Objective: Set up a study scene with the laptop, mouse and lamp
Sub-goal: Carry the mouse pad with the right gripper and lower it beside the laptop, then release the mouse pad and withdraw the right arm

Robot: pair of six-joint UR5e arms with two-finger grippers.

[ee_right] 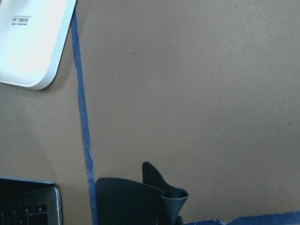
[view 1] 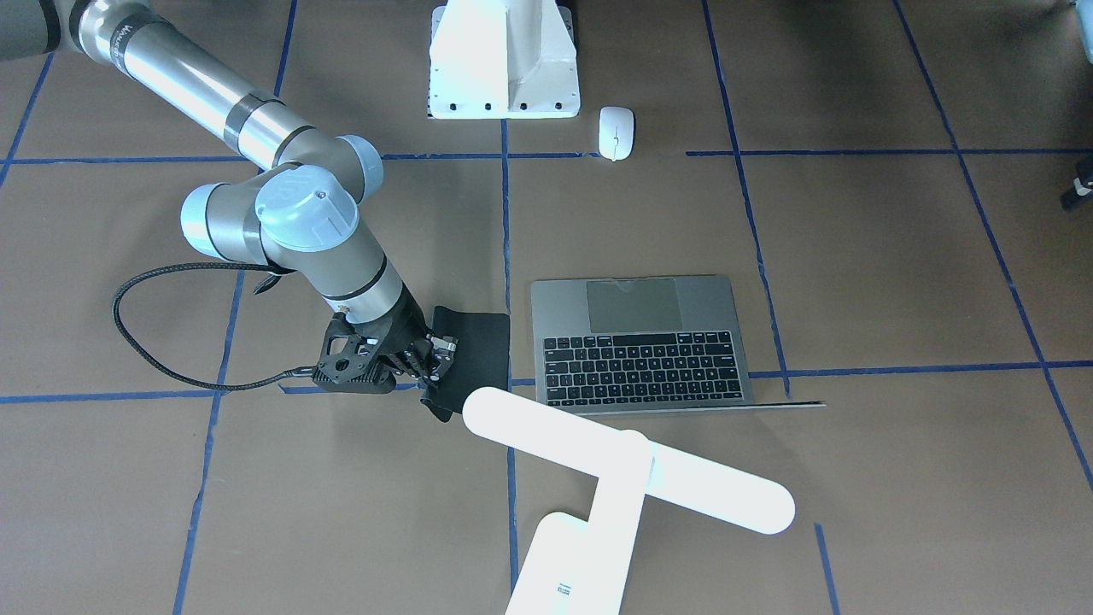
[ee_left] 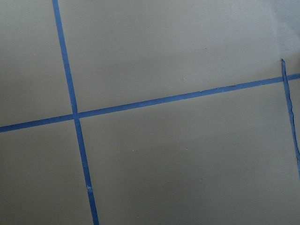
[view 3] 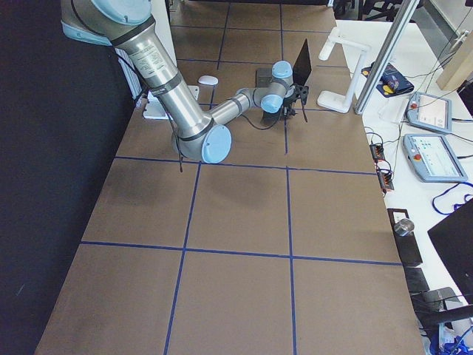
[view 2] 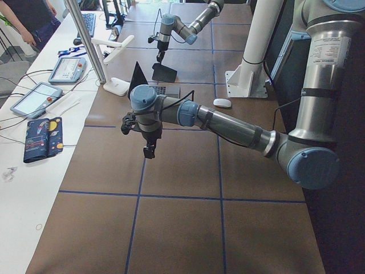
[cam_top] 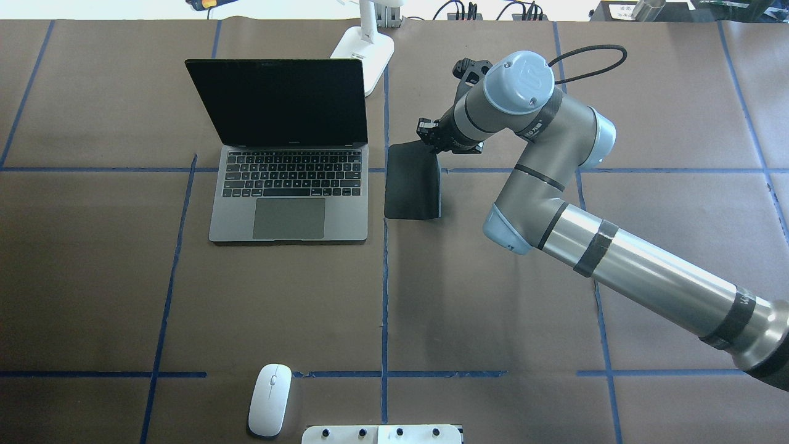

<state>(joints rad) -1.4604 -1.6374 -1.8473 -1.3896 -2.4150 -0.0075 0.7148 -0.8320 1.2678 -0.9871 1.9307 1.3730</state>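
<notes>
The laptop [cam_top: 288, 203] stands open on the table, screen up, and also shows in the front view [view 1: 640, 342]. The white mouse [cam_top: 270, 399] lies near the robot's base, apart from the laptop; it also shows in the front view [view 1: 616, 132]. The white lamp [view 1: 628, 461] stands beyond the laptop, its base [cam_top: 363, 52] beside the screen. My right gripper [cam_top: 431, 139] is shut on the far edge of a black mat [cam_top: 412, 188], just right of the laptop; that edge is raised and curled [ee_right: 136, 201]. My left gripper [view 2: 149, 151] hangs over bare table; I cannot tell its state.
The white flared pedestal [view 1: 504, 60] stands at the robot's side of the table, next to the mouse. Blue tape lines [ee_left: 75, 115] cross the brown table. A side bench with tablets [view 2: 34, 97] runs along the far edge.
</notes>
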